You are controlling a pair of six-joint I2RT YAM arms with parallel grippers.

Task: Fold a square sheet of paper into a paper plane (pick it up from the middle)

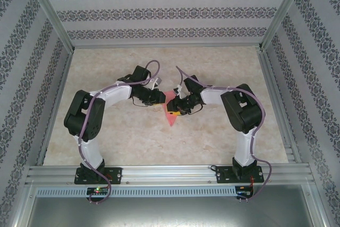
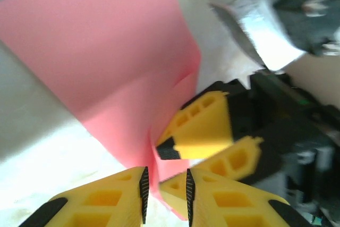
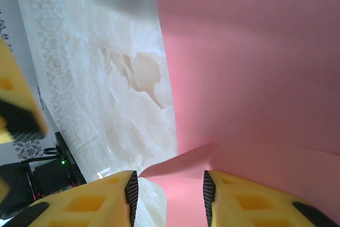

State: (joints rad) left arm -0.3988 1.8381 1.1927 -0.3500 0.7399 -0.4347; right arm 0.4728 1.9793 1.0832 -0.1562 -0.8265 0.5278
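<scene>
The square sheet of paper (image 1: 171,116) is salmon pink and lies partly folded, pointed toward me, at the table's middle between both grippers. My left gripper (image 1: 159,98) is at its left edge. In the left wrist view the sheet (image 2: 101,57) has a raised crease running between my left gripper's (image 2: 166,192) jaws, which stand apart. My right gripper (image 1: 175,109) is over the sheet's right side, its yellow fingers (image 2: 204,131) close ahead in the left wrist view. In the right wrist view a lifted flap of the sheet (image 3: 249,67) lies between the open jaws of my right gripper (image 3: 167,195). The paper plane is out of view.
The marbled beige table (image 1: 133,131) stretches bare around the sheet. Metal frame rails (image 1: 170,174) run along the near edge and the sides, with patterned walls behind them. The right arm's silver wrist housing (image 2: 255,30) sits close above the sheet.
</scene>
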